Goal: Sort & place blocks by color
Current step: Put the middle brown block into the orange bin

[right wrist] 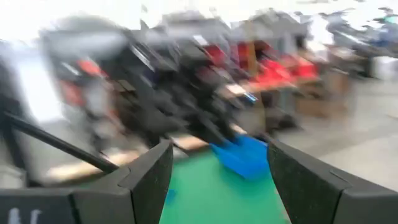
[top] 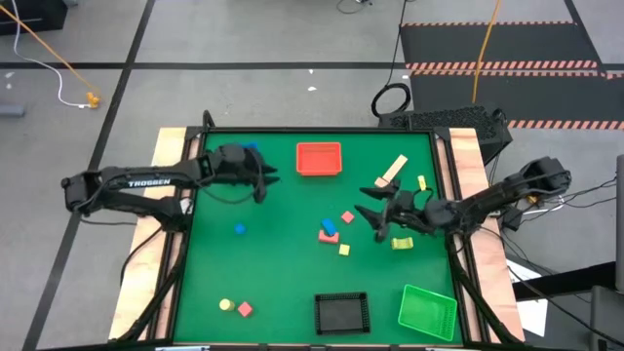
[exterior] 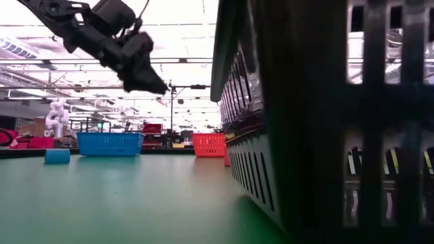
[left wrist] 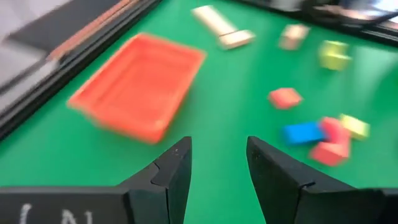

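While most of the blocks lie loose on the green table (top: 283,283), none appears sorted: a cluster of pink, blue and yellow pieces (top: 332,230) sits mid-table, a tan bar (top: 394,169) and a small yellow block (top: 421,182) lie toward the far right, a blue piece (top: 240,229) lies alone on the left, and a yellow and a pink block (top: 235,307) wait near the front edge. Trays ring the field, presumably as colour destinations: red tray (top: 319,158) at the back, black tray (top: 341,312) and green tray (top: 427,311) in front, blue tray (exterior: 108,143) (seen clearly only from table height). Left gripper (left wrist: 217,162) hovers above the table beside the red tray, fingers narrowed with a clear gap, holding nothing. Right gripper (right wrist: 217,174) is lifted right of the cluster, beside a yellow-green block (top: 402,243); fingers fairly wide, empty.
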`<state>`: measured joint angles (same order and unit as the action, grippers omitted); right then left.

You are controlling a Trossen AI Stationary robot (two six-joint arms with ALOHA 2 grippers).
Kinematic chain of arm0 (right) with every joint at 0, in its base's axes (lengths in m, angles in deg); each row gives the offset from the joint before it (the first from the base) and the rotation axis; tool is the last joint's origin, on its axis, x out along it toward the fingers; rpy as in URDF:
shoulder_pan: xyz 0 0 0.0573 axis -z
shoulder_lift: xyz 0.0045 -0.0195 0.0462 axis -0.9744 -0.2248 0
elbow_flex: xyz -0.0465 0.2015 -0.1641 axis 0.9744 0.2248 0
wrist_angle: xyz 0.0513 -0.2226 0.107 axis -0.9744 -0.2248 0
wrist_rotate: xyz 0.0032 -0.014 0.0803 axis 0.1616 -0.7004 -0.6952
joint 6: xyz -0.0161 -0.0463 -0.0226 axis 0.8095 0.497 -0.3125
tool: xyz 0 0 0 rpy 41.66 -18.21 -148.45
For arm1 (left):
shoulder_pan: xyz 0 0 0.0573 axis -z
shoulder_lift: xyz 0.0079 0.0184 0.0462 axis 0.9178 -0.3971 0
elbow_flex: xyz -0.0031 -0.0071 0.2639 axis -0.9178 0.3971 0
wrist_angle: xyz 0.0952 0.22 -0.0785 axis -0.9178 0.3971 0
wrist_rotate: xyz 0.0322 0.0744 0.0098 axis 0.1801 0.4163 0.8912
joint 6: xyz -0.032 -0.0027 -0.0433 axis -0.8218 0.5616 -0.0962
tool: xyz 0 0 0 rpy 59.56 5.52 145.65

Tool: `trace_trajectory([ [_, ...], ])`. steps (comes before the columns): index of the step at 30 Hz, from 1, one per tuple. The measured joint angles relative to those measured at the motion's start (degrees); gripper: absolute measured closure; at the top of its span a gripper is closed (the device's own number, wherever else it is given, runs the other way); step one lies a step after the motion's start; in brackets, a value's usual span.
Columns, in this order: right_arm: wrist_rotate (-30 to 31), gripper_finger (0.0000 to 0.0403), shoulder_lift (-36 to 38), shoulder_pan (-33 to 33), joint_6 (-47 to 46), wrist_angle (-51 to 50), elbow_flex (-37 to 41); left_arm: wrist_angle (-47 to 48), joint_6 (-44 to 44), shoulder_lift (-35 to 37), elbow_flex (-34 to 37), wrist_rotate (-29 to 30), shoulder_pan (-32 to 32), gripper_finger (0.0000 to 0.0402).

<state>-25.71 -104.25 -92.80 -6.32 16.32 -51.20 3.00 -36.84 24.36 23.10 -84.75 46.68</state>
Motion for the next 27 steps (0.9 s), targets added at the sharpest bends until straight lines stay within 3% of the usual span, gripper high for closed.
trace_trajectory([
  [4, 14.03, 0.0151, -0.09, 0.47, -7.57, -29.59, -8.79, -1.28, 1.83, 0.02, 0.0, -3.61, 5.26, 0.0247],
  [7, 16.78, 0.0151, 0.38, 2.04, -20.8, -48.56, -13.51, -0.45, 0.69, 0.02, 0.0, -3.74, 9.06, 0.0247],
  [11, 10.13, 0.0151, 0.74, 5.81, -37.81, -63.82, -15.83, -0.17, -1.21, 0.02, 0.0, -3.72, 14.12, 0.0247],
  [16, -0.63, 0.0151, 0.66, 11.3, -46.8, -80.11, -15.7, -3.88, -4.95, 0.0, 0.0, -3.68, 20.43, 0.0247],
  [20, -5.58, 0.0151, 0.67, 15.06, -46.78, -87.38, -15.7, -8.57, -7.4, 0.0, 0.0, -3.6, 24.84, 0.0247],
  [27, -12.33, 0.0151, 0.46, 22.08, -40.1, -87.82, -12.97, -15.91, -7.52, 0.0, 0.0, -2.09, 29.51, 0.0247],
])
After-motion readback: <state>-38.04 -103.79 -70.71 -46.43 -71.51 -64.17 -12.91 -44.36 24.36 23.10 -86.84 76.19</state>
